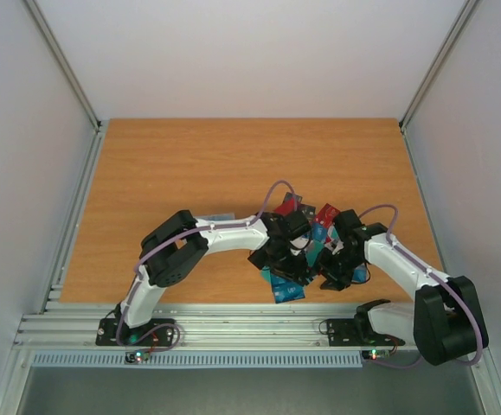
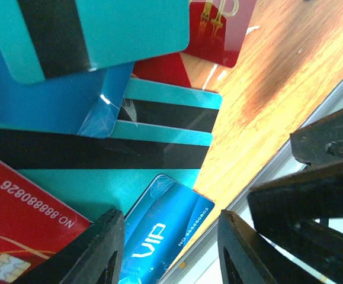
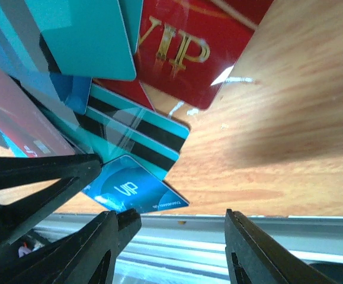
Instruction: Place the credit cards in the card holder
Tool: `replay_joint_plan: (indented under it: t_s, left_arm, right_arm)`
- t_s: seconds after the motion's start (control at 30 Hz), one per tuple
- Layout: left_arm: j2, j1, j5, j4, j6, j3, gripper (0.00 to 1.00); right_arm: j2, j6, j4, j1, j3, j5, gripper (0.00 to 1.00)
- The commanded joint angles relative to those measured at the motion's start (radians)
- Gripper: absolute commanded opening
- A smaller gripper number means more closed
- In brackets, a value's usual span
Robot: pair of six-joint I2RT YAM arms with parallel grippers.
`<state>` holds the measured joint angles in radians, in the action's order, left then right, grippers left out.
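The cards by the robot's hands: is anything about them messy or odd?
Yes. The credit cards lie in a jumbled heap, overlapping at all angles, some face up, some stripe up. One blue VIP card sits right at the table's front edge, beside the metal rail.

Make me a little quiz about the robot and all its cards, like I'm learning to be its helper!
1. True or false: the left gripper is squeezing a card.
2. What colour is the card with gold letters? A red, B green, C yellow.
3. Fill the gap: the blue card nearest the edge of the table says ____.

Key: 1 false, it is open and empty. 2 A. 3 VIP.
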<state>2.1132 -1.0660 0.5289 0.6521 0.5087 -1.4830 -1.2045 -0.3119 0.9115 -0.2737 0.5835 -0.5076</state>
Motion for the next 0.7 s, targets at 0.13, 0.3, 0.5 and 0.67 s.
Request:
replay_joint_plan:
  t_s: [0.13,0.3,0.5,0.67]
  left_arm:
    - [-0.103,-0.009,-0.079,0.002,0.038,0.023,0.49]
    - [-0.149,-0.009,-0.125,0.039,0.013,0.065,0.49]
    - [-0.150,-0.009,-0.131,0.010,0.001,0.142,0.44]
    - [-0.134,-0.009,-0.112,-0.026,0.013,0.191,0.43]
  right_arm:
    - [0.038,-0.018,0.063,-0.017,-0.006,-0.140,0.52]
    - [0.008,0.003,0.044,-0.032,-0.030,-0.174,0.53]
    - [0.003,-0.008,-0.015,-0.039,-0.083,-0.218,0.54]
    - [-0.009,-0.024,-0.077,-0.041,-0.124,-0.254,0.55]
